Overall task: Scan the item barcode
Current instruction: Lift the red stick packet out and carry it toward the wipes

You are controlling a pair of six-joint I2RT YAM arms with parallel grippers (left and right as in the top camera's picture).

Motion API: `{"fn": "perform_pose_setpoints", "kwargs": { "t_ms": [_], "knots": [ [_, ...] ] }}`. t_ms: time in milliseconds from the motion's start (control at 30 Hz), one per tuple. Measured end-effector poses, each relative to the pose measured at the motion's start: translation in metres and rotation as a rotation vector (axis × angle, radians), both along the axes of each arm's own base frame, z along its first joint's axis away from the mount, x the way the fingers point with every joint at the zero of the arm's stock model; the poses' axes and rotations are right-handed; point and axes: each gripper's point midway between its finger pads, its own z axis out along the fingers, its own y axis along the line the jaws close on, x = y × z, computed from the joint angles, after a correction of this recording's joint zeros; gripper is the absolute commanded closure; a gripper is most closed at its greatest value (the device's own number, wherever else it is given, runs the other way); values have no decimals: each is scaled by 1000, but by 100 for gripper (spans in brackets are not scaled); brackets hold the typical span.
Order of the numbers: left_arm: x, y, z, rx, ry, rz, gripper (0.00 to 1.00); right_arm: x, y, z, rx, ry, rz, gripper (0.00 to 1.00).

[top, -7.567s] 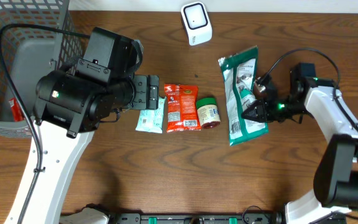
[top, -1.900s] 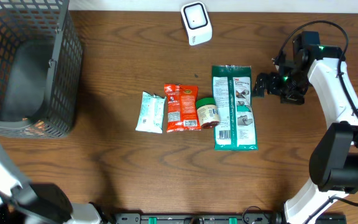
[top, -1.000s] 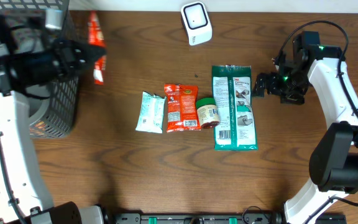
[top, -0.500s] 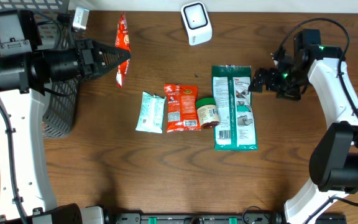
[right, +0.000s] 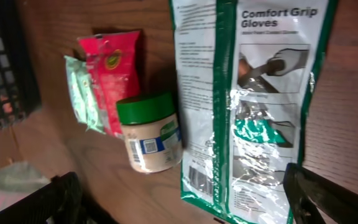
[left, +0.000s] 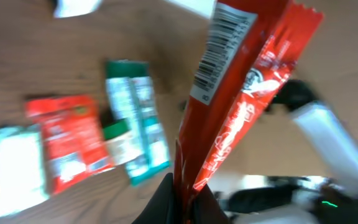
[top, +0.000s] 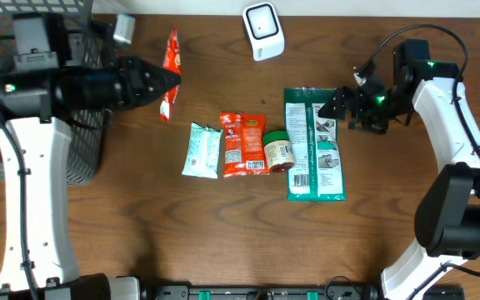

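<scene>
The left fingers (top: pixel 153 82) are pinched tight on the bottom edge of a long red foil packet (top: pixel 171 57). They hold it upright in the air at about 10 o'clock over the wooden counter (top: pixel 223 233), just beside the dark wire-mesh basket (top: pixel 77 154). In the left wrist view the packet is narrow and glossy, creased along its length, and a white barcode panel (left: pixel 219 46) near its top end faces the camera. A white scanner (top: pixel 262 31) with rounded corners stands at 12 o'clock on the counter, well apart from the packet. A row of items lies flat at the counter's centre: a pale mint crinkled wrapper (top: pixel 202 150), a red pouch (top: pixel 243 143) touching it, and a small cylindrical jar with a green lid (top: pixel 278 152) on its side. At the 3 o'clock end lies a flat green-and-white pack of Comfort Grip gloves (top: pixel 313 146) with a shiny plastic window. The right fingers (right: pixel 328 193) are spread wide and hold nothing. They hover over the glove pack's upper right corner at about 2 o'clock.
</scene>
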Motion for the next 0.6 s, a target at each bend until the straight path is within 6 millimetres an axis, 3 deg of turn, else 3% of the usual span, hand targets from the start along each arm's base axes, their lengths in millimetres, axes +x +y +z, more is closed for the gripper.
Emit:
{"fn": "perform_pose_setpoints", "kwargs": {
  "t_ms": [300,600],
  "knots": [
    [8,-4,-68,508,62,162,92,0,-15,-10,-107,-3,6,1],
    [27,-20,-116,702,4,321,93,0,-37,-21,-248,5,-6,1]
  ]
}}
